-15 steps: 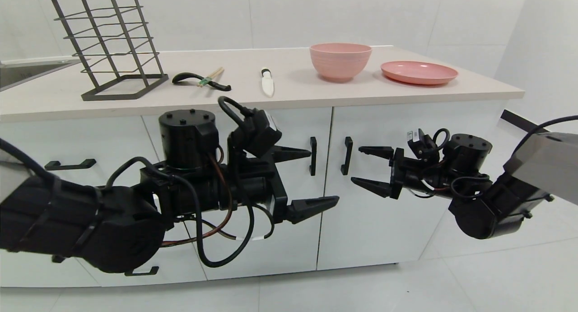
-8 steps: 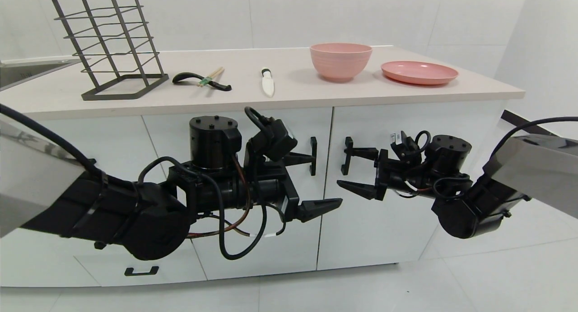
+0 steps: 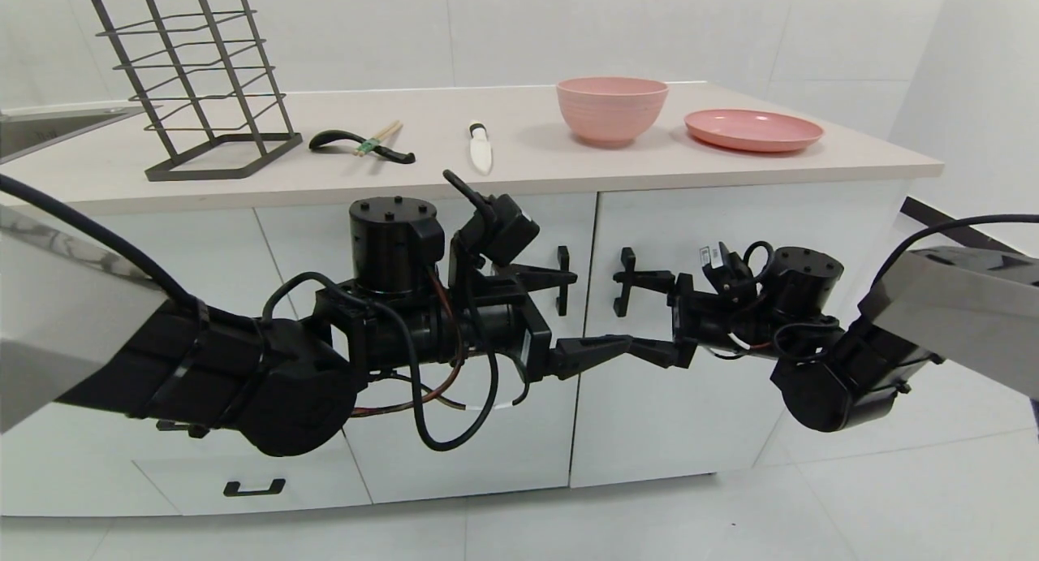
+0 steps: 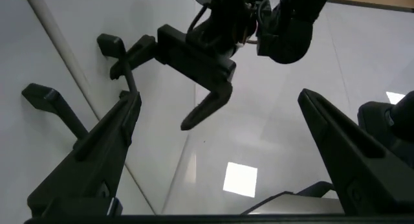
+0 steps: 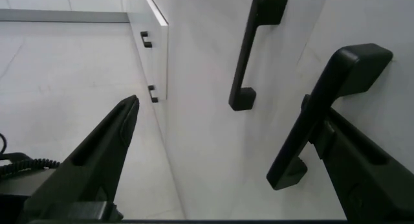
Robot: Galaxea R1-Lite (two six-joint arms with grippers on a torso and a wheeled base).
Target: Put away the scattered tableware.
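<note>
On the counter lie a pink bowl [image 3: 612, 109], a pink plate [image 3: 753, 130], a white knife [image 3: 480, 147], a black spoon [image 3: 357, 143] and chopsticks [image 3: 380, 135]. Both arms hang below the countertop, in front of the white cabinet doors. My left gripper [image 3: 601, 311] [image 4: 220, 100] is open, its upper finger by the left door handle [image 3: 562, 281]. My right gripper [image 3: 625, 311] [image 5: 220, 107] is open and faces it, its upper finger at the right door handle [image 3: 625, 281] [image 5: 336, 107]. Their lower fingertips nearly meet. Neither holds anything.
A black wire rack [image 3: 195, 82] stands at the counter's left, beside a sink [image 3: 49, 127]. Drawer handles [image 3: 253, 487] show low on the left cabinet. White tiled floor [image 3: 812, 512] stretches below and to the right.
Both arms have closed in on the cabinet doors and on each other: the left gripper moved right, the right gripper moved left. Both stayed open.
</note>
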